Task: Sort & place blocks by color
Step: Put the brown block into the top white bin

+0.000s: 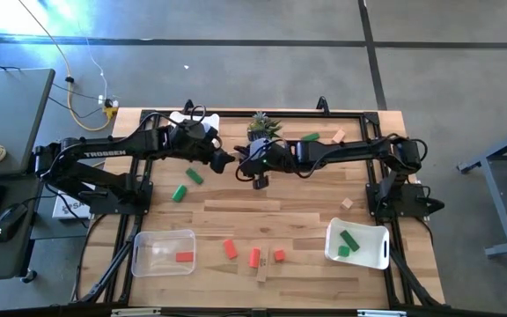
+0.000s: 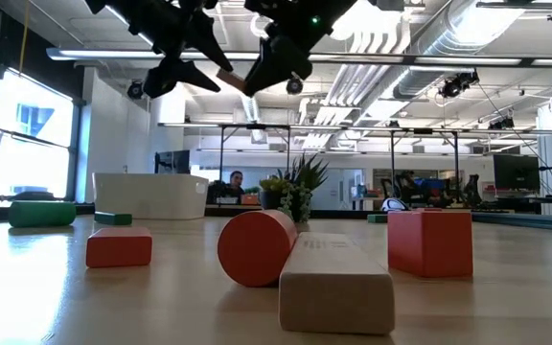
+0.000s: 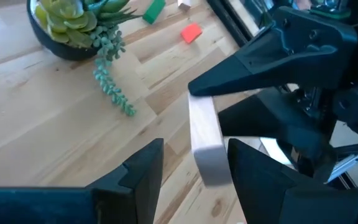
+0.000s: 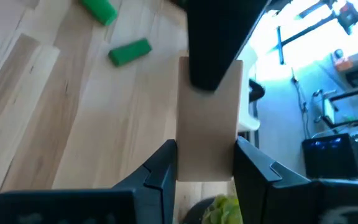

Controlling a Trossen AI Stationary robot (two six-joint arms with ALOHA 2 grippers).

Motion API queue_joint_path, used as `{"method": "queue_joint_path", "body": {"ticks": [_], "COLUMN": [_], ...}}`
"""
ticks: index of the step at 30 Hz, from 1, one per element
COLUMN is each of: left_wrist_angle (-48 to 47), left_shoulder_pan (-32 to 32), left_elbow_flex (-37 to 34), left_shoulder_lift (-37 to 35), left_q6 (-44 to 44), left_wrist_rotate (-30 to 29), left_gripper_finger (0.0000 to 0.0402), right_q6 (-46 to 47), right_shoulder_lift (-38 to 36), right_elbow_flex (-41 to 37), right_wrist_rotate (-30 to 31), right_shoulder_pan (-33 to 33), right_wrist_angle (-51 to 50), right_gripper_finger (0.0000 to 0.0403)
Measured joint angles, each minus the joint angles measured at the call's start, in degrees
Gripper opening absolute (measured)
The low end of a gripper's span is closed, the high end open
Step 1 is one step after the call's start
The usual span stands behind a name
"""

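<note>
A tan block (image 4: 207,118) hangs in the air between the two grippers, over the middle of the table (image 1: 262,211) near the potted plant (image 1: 263,126). The right gripper (image 4: 205,163) is clamped on one end of it. The left gripper (image 3: 194,163) has its fingers around the other end, but whether they press on it I cannot tell. This looks like a handover, and the danger lies in its timing: if the right gripper lets go before the left one has a firm hold, the block will likely drop. Other blocks lie scattered on the table, with a red one in the clear bin (image 1: 139,251) and green ones in the white bin (image 1: 377,251).
</note>
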Motion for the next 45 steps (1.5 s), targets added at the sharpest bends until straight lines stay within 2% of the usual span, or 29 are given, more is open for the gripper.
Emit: {"method": "queue_joint_path", "body": {"ticks": [11, 25, 29, 31, 38, 41, 45], "left_wrist_angle": [3.58, 4.58, 4.40, 4.37, 1.67, -2.18, -7.35], "left_shoulder_pan": [0.04, 0.07, 0.07, 0.07, 0.72, 2.55, 6.16], "left_elbow_flex": [0.00, 0.00, 0.00, 0.00, 0.00, 0.00, 0.00], "left_shoulder_lift": [0.02, 0.02, 0.02, 0.02, 0.02, 0.02, 0.02], "left_q6": [0.22, 3.42, 5.66, 6.90, 14.19, 16.90, 21.33], "left_wrist_rotate": [-1.68, -3.70, -3.73, -3.75, -5.50, -7.12, -9.57], "left_gripper_finger": [0.0155, 0.0056, 0.0041, 0.0041, 0.0041, 0.0040, 0.0040], "right_q6": [-0.76, -1.00, -0.74, 0.27, 11.32, 15.52, 19.04], "right_shoulder_lift": [-0.02, -0.02, -0.02, -0.02, -0.02, -0.02, -0.02], "right_elbow_flex": [0.02, 0.02, 0.02, 0.02, 0.02, 0.02, 0.02], "right_wrist_rotate": [3.17, 4.63, 5.03, 4.91, 6.09, 8.32, 9.73], "right_shoulder_pan": [0.07, 0.02, 0.06, 0.07, 0.09, 0.09, 0.09], "right_wrist_angle": [2.58, 2.57, 2.61, 2.63, 2.54, 2.37, 2.06], "right_gripper_finger": [0.0096, 0.0096, 0.0095, 0.0108, 0.0208, 0.0224, 0.0225]}}
